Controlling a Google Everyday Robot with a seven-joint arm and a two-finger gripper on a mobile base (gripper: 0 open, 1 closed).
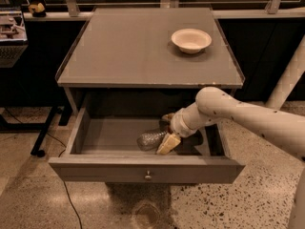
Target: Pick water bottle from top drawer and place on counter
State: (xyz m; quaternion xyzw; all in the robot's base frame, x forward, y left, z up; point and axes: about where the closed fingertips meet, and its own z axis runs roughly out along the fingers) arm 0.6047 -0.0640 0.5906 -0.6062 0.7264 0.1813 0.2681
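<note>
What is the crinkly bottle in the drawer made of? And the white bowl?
The water bottle, by the gripper in the top drawer, looks like thin clear plastic: crinkled, glinting. The white bowl looks matte, maybe paper or foam.

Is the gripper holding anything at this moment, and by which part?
Cannot tell. The gripper sits in the open grey top drawer at one end of the small clear crinkled plastic water bottle.

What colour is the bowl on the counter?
The bowl is white, camera view; pincer in top drawer by water bottle.
</note>
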